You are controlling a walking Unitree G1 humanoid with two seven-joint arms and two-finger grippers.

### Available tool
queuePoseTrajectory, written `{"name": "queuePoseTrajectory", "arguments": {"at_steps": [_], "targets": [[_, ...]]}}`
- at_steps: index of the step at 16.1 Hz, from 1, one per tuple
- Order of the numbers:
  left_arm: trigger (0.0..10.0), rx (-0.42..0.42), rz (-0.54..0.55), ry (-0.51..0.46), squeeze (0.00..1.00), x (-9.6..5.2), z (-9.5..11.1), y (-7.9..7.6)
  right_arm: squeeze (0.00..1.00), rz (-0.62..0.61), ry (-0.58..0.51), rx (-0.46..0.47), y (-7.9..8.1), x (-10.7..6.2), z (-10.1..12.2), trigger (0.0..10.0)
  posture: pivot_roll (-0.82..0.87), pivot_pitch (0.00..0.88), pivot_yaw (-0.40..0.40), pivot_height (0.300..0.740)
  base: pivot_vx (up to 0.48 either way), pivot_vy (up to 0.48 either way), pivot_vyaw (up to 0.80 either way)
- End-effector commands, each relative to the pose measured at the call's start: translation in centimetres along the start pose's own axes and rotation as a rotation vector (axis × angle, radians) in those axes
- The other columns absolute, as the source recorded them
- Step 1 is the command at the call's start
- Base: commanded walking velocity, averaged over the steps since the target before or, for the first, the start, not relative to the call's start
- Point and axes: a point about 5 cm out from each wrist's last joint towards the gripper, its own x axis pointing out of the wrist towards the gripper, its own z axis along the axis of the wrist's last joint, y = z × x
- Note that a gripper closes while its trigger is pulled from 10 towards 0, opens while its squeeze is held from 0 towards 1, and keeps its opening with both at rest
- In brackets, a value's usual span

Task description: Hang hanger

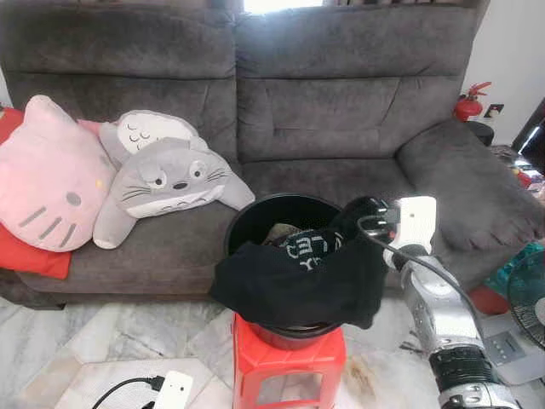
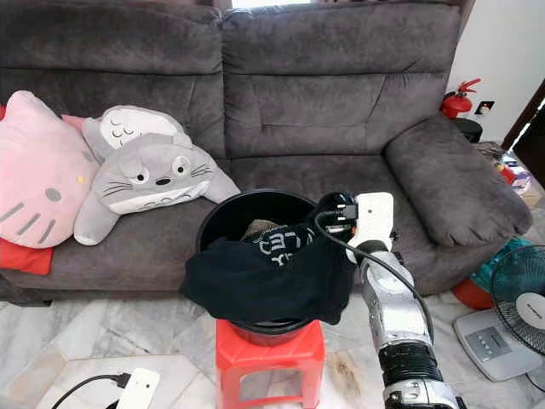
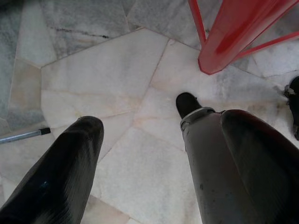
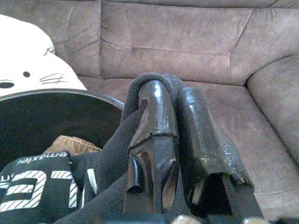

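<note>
A black garment (image 1: pixel 294 285) with white lettering hangs over the front rim of a black bucket (image 1: pixel 255 213), which stands on a red stool (image 1: pixel 289 358) in front of the sofa. My right gripper (image 4: pixel 170 93) is at the bucket's right rim, shut on a fold of the garment (image 4: pixel 110 161), whose cloth wraps over the fingertips. A brown cloth (image 4: pixel 70 143) lies deeper in the bucket. My left gripper (image 3: pixel 138 114) hangs low beside the stool, open, with a grey metal pole showing between its fingers.
A grey sofa (image 1: pixel 341 111) spans the back, with a pink cat cushion (image 1: pixel 47 175) and a grey plush toy (image 1: pixel 166 183) on its left seat. A red fire extinguisher (image 1: pixel 468 102) stands at the back right, and a fan (image 2: pixel 519 298) on the floor at right.
</note>
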Motion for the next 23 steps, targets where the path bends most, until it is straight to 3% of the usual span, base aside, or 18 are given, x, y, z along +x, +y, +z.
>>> {"name": "queuePoseTrajectory", "arguments": {"at_steps": [1,15,16,17,19,20,22,23], "targets": [[10.0,-0.012,-0.008,0.017,0.00,-0.1,-0.5,-0.2,0.00,0.008,-0.023,-0.014,0.0,0.3,0.6,0.0,-0.15,0.022,-0.021,0.740,0.000,0.000,0.00],[10.0,-0.010,-0.020,0.013,0.00,-0.1,-0.5,-0.3,0.00,0.038,-0.013,-0.028,0.5,0.4,0.2,0.0,-0.15,0.016,-0.023,0.740,0.226,0.000,0.00],[10.0,-0.006,-0.026,0.012,0.00,-0.1,-0.5,-0.3,0.00,0.047,0.002,-0.031,0.7,0.3,-0.1,2.7,-0.15,0.016,-0.022,0.740,0.000,0.000,0.00],[10.0,-0.009,-0.025,0.014,0.00,-0.1,-0.5,-0.3,0.00,0.051,0.020,-0.034,0.8,0.1,-0.4,3.7,-0.15,0.016,-0.022,0.740,0.000,0.000,0.00],[10.0,-0.007,-0.028,0.014,0.00,-0.1,-0.5,-0.2,0.00,0.064,0.038,-0.036,1.1,-0.1,-0.9,4.6,-0.15,0.022,-0.020,0.740,0.000,0.000,0.00],[10.0,-0.007,-0.029,0.014,0.00,-0.1,-0.5,-0.2,0.00,0.063,0.048,-0.037,1.1,-0.2,-1.2,7.5,-0.15,0.022,-0.020,0.740,0.000,0.000,0.00],[10.0,-0.006,-0.030,0.015,0.00,-0.1,-0.5,-0.2,0.00,0.059,0.059,-0.036,1.1,-0.4,-1.4,7.8,-0.16,0.023,-0.019,0.740,0.000,0.000,0.00],[10.0,-0.006,-0.033,0.015,0.00,-0.1,-0.5,-0.2,0.00,0.055,0.064,-0.034,1.1,-0.4,-1.6,10.0,-0.16,0.023,-0.019,0.740,0.000,0.000,0.00]]}}
